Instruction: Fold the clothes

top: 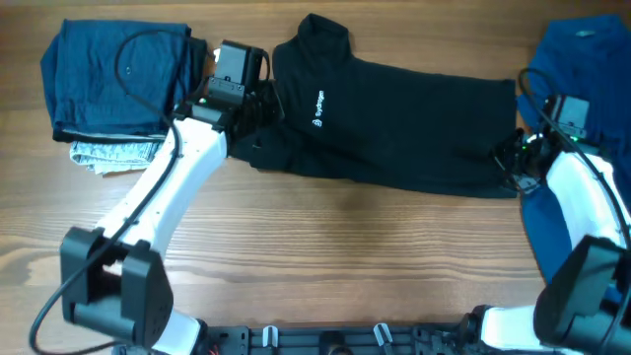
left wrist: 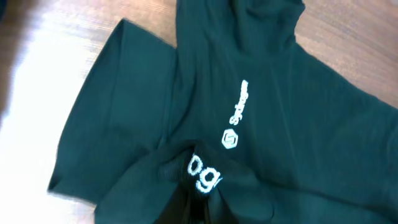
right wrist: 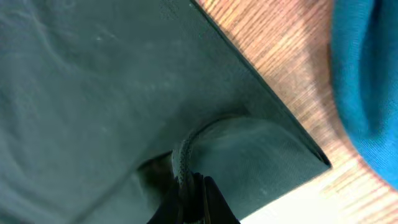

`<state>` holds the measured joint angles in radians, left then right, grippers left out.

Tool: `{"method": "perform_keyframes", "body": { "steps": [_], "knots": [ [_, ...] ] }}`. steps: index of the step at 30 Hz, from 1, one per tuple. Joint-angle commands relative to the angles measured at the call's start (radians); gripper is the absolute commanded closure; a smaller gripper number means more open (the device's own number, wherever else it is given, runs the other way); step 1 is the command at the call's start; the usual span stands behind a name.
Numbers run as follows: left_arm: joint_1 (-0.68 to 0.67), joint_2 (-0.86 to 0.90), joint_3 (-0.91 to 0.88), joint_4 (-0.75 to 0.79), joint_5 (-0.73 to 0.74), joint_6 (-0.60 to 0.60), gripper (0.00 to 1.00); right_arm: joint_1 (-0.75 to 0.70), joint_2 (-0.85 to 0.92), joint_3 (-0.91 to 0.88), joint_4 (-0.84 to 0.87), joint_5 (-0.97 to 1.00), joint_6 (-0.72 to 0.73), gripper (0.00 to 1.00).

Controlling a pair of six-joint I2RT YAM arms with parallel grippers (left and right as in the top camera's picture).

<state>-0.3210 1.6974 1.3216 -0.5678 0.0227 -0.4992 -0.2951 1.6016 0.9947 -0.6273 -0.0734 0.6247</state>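
Note:
The black polo shirt [top: 394, 118] lies stretched sideways across the table, with its collar at the far left and small white lettering [top: 317, 108] on the chest. My left gripper [top: 251, 113] is shut on a bunched fold at the shirt's collar end. In the left wrist view the shirt [left wrist: 292, 124] fills the frame and my left gripper [left wrist: 198, 202] pinches fabric printed with white letters. My right gripper [top: 513, 153] is shut on the hem corner at the shirt's right end. In the right wrist view my right gripper [right wrist: 196, 199] holds that raised hem fold of the shirt [right wrist: 93, 93].
A bright blue shirt [top: 582, 69] lies at the right edge under my right arm, and its edge [right wrist: 367, 81] shows in the right wrist view. A folded dark blue garment [top: 118, 79] sits at the far left on a grey patterned cloth [top: 113, 153]. Bare wooden table [top: 345, 247] runs along the front.

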Motion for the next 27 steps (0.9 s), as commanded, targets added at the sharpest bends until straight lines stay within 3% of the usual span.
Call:
{"method": "perform_keyframes", "body": {
  "steps": [1, 4, 8, 18, 19, 21, 23, 25, 26, 27],
  "knots": [
    [-0.005, 0.074, 0.016, 0.035, -0.021, 0.052, 0.96, 0.007, 0.062, 0.018, 0.021, 0.093, 0.014, 0.96],
    [-0.004, 0.128, 0.016, 0.051, -0.030, 0.105, 0.96, 0.007, 0.113, 0.018, 0.050, 0.161, 0.033, 0.96],
    [-0.004, 0.172, 0.016, 0.069, -0.096, 0.105, 0.96, 0.007, 0.151, 0.018, 0.136, 0.164, 0.032, 0.96],
    [-0.005, 0.251, 0.016, 0.162, -0.095, 0.108, 0.94, 0.007, 0.160, 0.011, 0.296, 0.164, 0.030, 0.93],
    [-0.005, 0.256, 0.016, 0.171, -0.095, 0.107, 0.93, 0.007, 0.160, 0.011, 0.305, 0.164, 0.030, 0.89],
    [-0.004, 0.263, 0.016, 0.194, -0.095, 0.108, 0.81, 0.007, 0.160, 0.011, 0.309, 0.164, 0.030, 0.76],
    [-0.004, 0.262, 0.016, 0.240, -0.093, 0.121, 0.59, 0.007, 0.161, 0.011, 0.319, 0.164, 0.020, 0.50],
    [-0.004, 0.259, 0.022, 0.291, -0.075, 0.175, 0.52, 0.007, 0.160, 0.012, 0.368, 0.164, -0.053, 0.32],
    [-0.004, 0.254, 0.042, 0.286, -0.077, 0.185, 0.39, 0.007, 0.158, 0.016, 0.385, 0.164, -0.095, 0.17],
    [-0.003, 0.242, 0.086, 0.254, -0.077, 0.208, 0.21, 0.007, 0.140, 0.038, 0.368, 0.128, -0.166, 0.14]
  ]
}}
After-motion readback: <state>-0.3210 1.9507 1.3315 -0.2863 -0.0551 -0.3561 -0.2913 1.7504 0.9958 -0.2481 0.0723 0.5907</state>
